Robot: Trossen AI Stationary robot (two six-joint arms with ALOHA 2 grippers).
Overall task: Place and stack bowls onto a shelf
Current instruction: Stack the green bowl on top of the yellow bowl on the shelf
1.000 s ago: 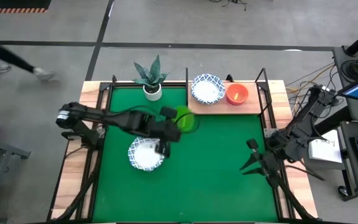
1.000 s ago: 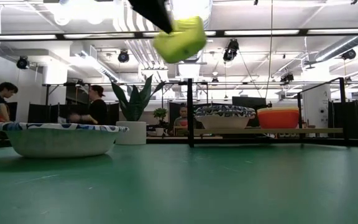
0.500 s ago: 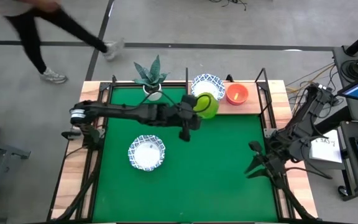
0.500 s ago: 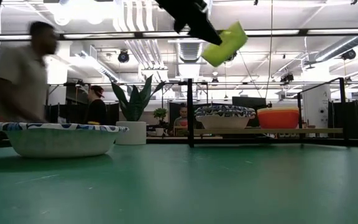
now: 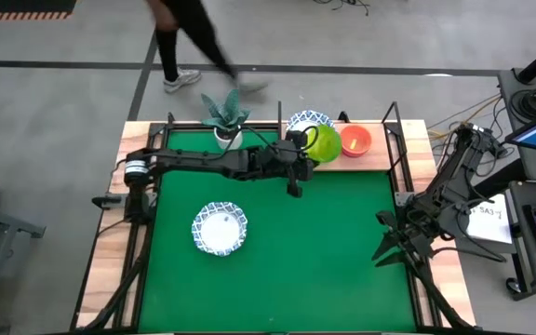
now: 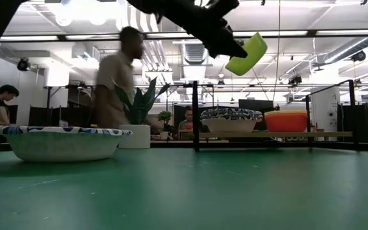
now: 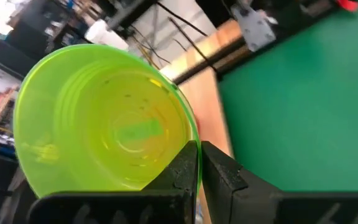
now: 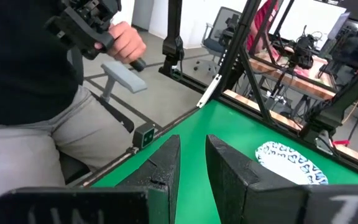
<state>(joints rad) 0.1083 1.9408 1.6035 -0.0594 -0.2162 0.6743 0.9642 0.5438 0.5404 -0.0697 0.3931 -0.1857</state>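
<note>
Room: open workshop with ceiling lights; a person (image 6: 121, 76) walks past behind the table, and a seated person's hand (image 8: 127, 42) holds a dark controller handle in the right wrist view.
Table: wooden top covered by a green mat (image 5: 305, 251).
Shelf: the light wood shelf (image 5: 380, 156) with its thin black frame stands at the far edge of the mat, right of centre.
On the shelf: a blue-rimmed white bowl (image 5: 307, 122) at the left end, partly hidden from above, and a red bowl (image 5: 355, 140) just beside it to the right; in the low view both sit level on the board.
Left gripper: the left gripper (image 7: 199, 163) reaches across the mat to the shelf, its fingers pinched tight on the rim of the yellow-green bowl (image 5: 323, 143).
Yellow-green bowl: held in the air, tilted, above the shelf between the two bowls there; its hollow faces the left wrist camera.
Loose bowl: a second blue-rimmed white bowl (image 5: 220, 229) rests upright on the mat, well apart from the shelf, towards the left.
Plant: a white pot with a spiky green plant (image 5: 225, 119) stands at the mat's far edge, left of the shelf.
Right gripper: the right gripper (image 8: 193, 163) waits at the mat's right edge, fingers parted with nothing between them.
</note>
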